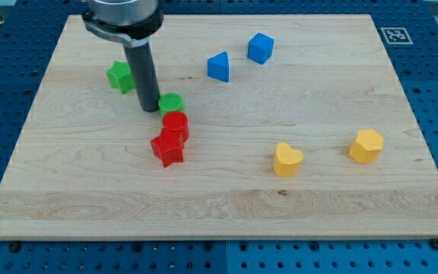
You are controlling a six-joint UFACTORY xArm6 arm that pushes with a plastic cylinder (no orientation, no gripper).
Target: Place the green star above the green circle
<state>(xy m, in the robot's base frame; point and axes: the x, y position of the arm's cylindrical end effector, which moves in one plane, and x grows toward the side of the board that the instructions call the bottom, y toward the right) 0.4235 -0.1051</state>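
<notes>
Camera view: the rod's tip point(150, 110), which has no fingers to open or close, rested on the wooden board point(226, 205) just left of the green circle point(170, 102), seemingly touching it. The green star point(119, 76) lay near the view's upper left, partly behind the rod. A red cylinder point(176, 125) and red star point(167, 148) sat directly below the circle. The star looked light, rigid and easily slid; a push against its left flank would seem best
</notes>
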